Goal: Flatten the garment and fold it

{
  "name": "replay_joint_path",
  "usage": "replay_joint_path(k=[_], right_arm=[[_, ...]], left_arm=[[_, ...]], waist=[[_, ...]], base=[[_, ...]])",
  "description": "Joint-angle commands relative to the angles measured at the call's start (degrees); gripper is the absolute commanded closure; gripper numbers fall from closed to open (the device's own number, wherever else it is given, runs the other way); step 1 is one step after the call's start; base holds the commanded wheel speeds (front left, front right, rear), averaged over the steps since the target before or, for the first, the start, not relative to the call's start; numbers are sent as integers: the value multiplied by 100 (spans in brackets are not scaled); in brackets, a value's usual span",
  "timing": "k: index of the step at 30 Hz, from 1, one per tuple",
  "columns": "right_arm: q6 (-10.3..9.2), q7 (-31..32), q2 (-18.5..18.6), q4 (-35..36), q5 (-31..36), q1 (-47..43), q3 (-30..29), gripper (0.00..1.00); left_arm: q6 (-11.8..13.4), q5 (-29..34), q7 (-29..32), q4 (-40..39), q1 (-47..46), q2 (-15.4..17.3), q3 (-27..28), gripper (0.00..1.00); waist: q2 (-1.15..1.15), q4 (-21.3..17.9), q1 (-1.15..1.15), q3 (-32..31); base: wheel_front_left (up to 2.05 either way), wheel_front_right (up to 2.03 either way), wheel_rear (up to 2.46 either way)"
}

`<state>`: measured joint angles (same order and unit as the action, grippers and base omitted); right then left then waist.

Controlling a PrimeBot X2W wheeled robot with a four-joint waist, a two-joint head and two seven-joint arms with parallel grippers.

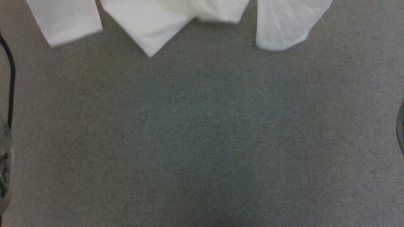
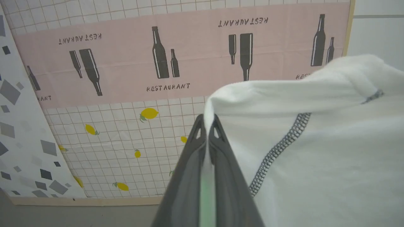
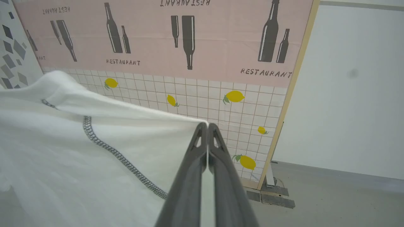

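The white garment (image 2: 315, 151) hangs lifted in the air, and its dark zigzag shoulder seam (image 2: 277, 148) shows in the left wrist view. My left gripper (image 2: 208, 121) is shut on the shirt's shoulder edge. My right gripper (image 3: 207, 127) is shut on the other shoulder edge of the garment (image 3: 79, 151), with a second zigzag seam (image 3: 120, 157) running beside it. In the head view the garment's lower ends (image 1: 151, 25) and a sleeve end (image 1: 281, 28) dangle at the top over the grey cloth-covered table (image 1: 202, 142).
A partition (image 3: 189, 47) printed with bottles, lemons and "RESTAURANT" stands ahead of both wrists. A plain white wall (image 3: 353, 94) and grey floor (image 3: 331, 195) lie right of it. A black cable (image 1: 11, 78) runs along the table's left edge.
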<state>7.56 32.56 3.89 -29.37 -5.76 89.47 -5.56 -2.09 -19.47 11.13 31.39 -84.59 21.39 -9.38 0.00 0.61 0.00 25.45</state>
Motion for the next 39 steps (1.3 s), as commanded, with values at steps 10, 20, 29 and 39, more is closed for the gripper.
replay_joint_path(k=[10,20,29,39], right_arm=[[-8,-1036,-95,-751,615,990,-552,100],[-8,-1037,128,-955,-195,-12,286,100],[-8,-1008,735,532,-1723,-2630,947,100],[-8,-784,879,2275,-2267,-6205,812,100]], left_arm=[[148,238,-935,422,-679,-39,-81,100],[-208,-133,-1418,821,241,-287,-162,100],[-371,-551,-1574,206,2304,-352,-244,100],[131,-1067,-1111,-1556,5739,-503,-237,100]], waist=[[0,-110,0,370],[0,76,0,354],[0,199,0,-395],[0,219,0,-1259]], base=[[0,0,0],[0,0,0],[0,0,0],[0,0,0]])
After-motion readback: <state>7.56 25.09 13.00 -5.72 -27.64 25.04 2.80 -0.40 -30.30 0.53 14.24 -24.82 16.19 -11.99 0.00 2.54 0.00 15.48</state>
